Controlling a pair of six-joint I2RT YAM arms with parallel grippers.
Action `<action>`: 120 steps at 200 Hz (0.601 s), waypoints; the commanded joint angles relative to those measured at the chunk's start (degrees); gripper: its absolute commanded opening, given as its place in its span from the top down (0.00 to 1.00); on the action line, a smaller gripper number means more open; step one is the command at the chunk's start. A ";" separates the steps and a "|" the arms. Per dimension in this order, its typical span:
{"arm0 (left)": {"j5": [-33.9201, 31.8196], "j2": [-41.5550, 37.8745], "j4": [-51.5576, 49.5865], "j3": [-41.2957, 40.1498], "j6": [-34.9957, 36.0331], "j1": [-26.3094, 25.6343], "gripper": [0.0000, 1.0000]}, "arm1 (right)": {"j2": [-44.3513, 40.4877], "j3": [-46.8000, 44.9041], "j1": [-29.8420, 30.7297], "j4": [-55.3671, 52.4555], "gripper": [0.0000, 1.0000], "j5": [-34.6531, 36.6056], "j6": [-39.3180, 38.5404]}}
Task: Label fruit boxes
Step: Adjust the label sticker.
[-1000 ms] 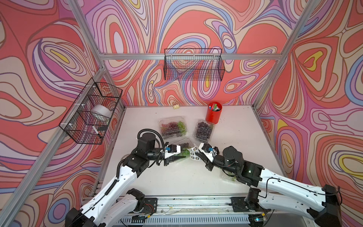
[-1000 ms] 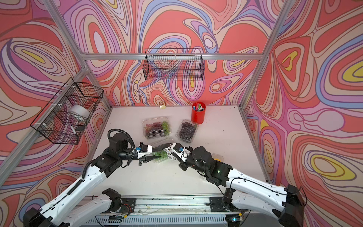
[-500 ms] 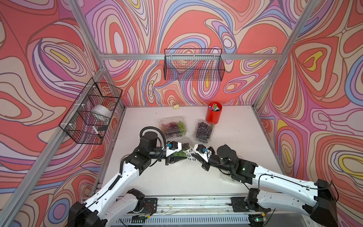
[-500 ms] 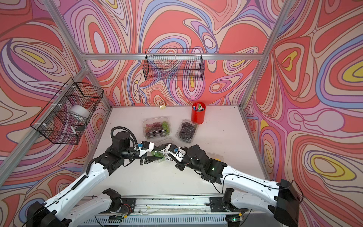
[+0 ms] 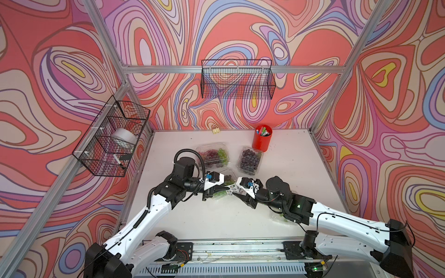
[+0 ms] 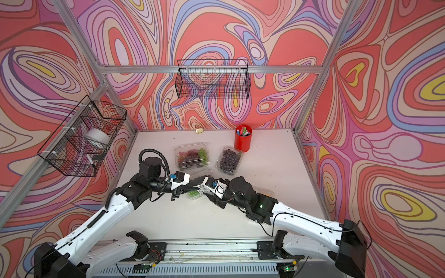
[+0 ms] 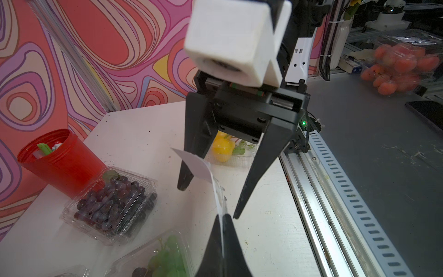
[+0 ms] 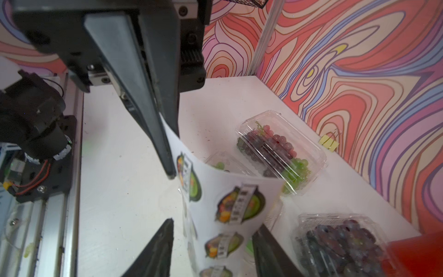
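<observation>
In the left wrist view my left gripper (image 7: 223,217) is shut on the edge of a white sticker sheet (image 7: 199,165). My right gripper (image 8: 215,224) stands open with the sheet (image 8: 239,203) between its fingers. Both meet mid-table in a top view, left gripper (image 5: 222,191) facing right gripper (image 5: 238,190). Below them lies a fruit box of green grapes (image 5: 220,193). Behind are a fruit box of red and green grapes (image 5: 213,155) and one of purple grapes (image 5: 249,161). A fruit box with yellow fruit (image 7: 224,148) sits partly under the right arm.
A red pen cup (image 5: 262,140) stands at the back right, beside the purple grapes. A yellow clip (image 5: 216,130) lies at the back wall. Wire baskets hang on the left wall (image 5: 113,142) and the back wall (image 5: 237,80). A metal rail (image 5: 228,248) runs along the table's front.
The two grippers have come together. The left gripper has shut on the sticker sheet, and the right gripper, which held it before, has opened.
</observation>
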 commanded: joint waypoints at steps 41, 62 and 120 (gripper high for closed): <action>2.56 2.12 -12.22 4.28 12.99 -0.22 1.00 | 0.58 7.99 -10.92 -15.27 0.40 -17.44 -5.93; 3.26 2.63 -12.48 4.45 13.25 -0.30 1.00 | 3.25 11.99 -13.54 -17.81 0.39 -23.29 -7.59; 1.47 2.59 -10.49 4.12 11.12 -0.50 1.00 | 12.32 23.44 -14.68 -30.97 0.42 -34.06 -15.52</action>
